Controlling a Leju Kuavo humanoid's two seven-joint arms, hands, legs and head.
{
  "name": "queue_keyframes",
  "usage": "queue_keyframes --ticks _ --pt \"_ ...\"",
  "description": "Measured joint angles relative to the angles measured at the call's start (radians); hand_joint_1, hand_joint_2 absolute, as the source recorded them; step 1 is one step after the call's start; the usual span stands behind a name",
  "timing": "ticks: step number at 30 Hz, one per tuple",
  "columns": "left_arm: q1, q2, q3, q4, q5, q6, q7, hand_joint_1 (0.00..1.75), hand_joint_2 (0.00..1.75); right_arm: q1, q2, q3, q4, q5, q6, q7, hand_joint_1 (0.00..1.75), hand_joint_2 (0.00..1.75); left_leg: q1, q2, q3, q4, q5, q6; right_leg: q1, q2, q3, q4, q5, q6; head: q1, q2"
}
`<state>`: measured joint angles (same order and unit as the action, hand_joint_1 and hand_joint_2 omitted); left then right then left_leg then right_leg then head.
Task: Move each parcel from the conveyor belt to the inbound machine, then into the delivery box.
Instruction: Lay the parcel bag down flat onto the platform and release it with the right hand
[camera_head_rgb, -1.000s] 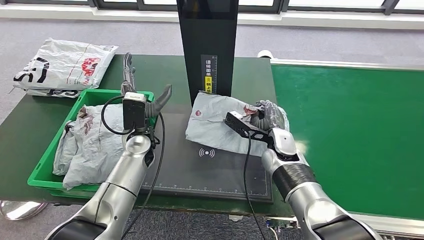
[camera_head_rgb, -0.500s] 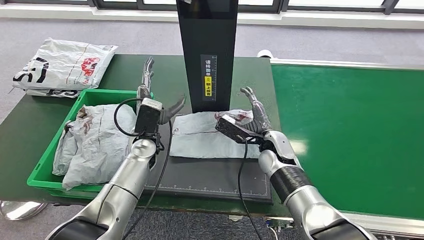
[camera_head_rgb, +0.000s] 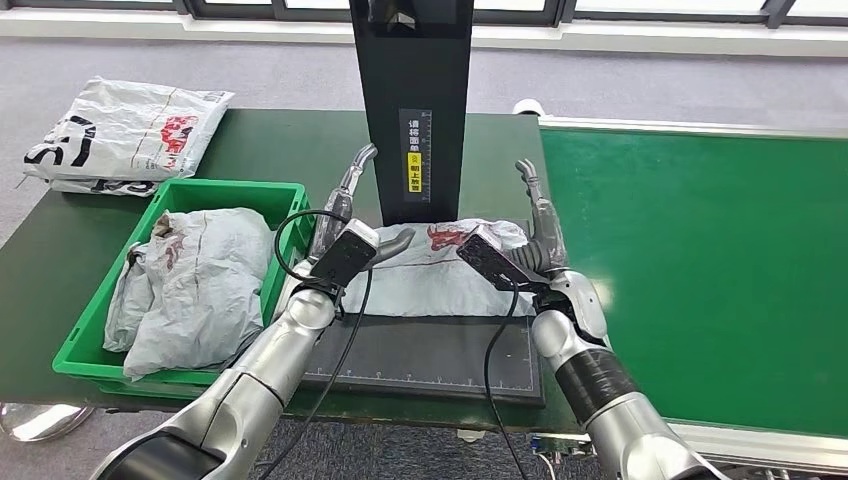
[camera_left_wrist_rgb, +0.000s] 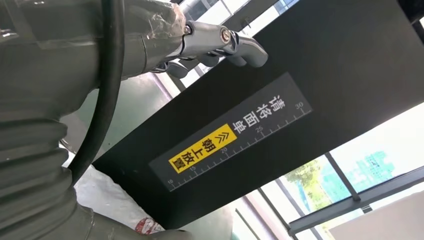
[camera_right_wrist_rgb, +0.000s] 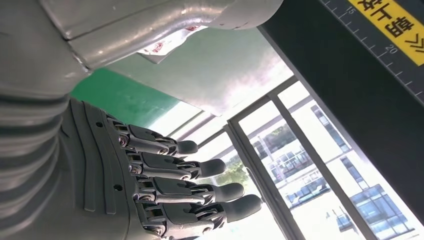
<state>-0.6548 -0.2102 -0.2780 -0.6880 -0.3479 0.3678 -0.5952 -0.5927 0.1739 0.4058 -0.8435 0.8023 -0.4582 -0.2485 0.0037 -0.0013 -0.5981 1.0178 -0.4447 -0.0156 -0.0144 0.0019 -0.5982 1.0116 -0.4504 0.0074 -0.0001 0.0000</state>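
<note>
A grey-white parcel (camera_head_rgb: 430, 275) with a red mark lies flat on the black pad (camera_head_rgb: 430, 350) of the inbound machine, at the foot of its black post (camera_head_rgb: 415, 90). My left hand (camera_head_rgb: 350, 205) stands at the parcel's left end, fingers up and apart, thumb over its edge. My right hand (camera_head_rgb: 537, 225) stands at the right end, fingers up too. Neither hand holds anything. In the left wrist view the fingers (camera_left_wrist_rgb: 220, 42) hang before the black post. The right wrist view shows spread fingers (camera_right_wrist_rgb: 190, 192) with nothing in them.
The green delivery box (camera_head_rgb: 95, 345) at the left holds grey parcels (camera_head_rgb: 190, 285). More white parcels (camera_head_rgb: 125, 135) lie on the dark table's far left corner. The green conveyor belt (camera_head_rgb: 700, 260) runs along the right.
My right hand let go of the parcel and raised its fingers. The parcel now lies flatter and further left on the pad. My left hand moved right to the parcel's left end.
</note>
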Motion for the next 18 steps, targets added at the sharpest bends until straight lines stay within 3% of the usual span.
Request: queue_keyframes --ticks 6,9,14,18 --pt "-0.005 0.000 -0.010 0.016 -0.005 -0.001 0.004 0.00 1.75 0.005 -0.009 0.000 -0.014 -0.003 -0.008 0.000 0.00 1.75 0.000 0.000 0.000 0.000 0.000 0.000 0.000 0.000 0.000 0.000 0.000 0.000 0.000 0.000" --pt "-0.010 0.000 -0.021 0.027 -0.051 -0.022 0.041 0.00 1.75 0.016 -0.012 -0.003 -0.026 -0.026 -0.079 -0.010 0.00 1.75 0.000 0.000 0.000 0.000 0.000 0.000 0.000 -0.001 0.000 0.000 0.000 0.000 0.000 0.000" --pt "-0.031 0.002 -0.077 0.086 -0.203 -0.073 0.179 0.00 1.75 0.056 -0.026 -0.037 -0.081 -0.143 -0.207 -0.086 0.00 1.75 0.000 -0.001 0.000 0.000 0.000 0.000 0.000 -0.001 0.000 0.000 0.000 0.000 0.000 0.000" --pt "-0.045 0.003 -0.144 0.166 -0.378 -0.124 0.327 0.00 1.75 0.132 -0.040 -0.090 -0.178 -0.278 -0.232 -0.176 0.00 1.75 -0.001 0.001 -0.001 0.000 -0.001 0.000 -0.001 0.000 -0.001 0.000 0.000 0.000 0.000 0.000"
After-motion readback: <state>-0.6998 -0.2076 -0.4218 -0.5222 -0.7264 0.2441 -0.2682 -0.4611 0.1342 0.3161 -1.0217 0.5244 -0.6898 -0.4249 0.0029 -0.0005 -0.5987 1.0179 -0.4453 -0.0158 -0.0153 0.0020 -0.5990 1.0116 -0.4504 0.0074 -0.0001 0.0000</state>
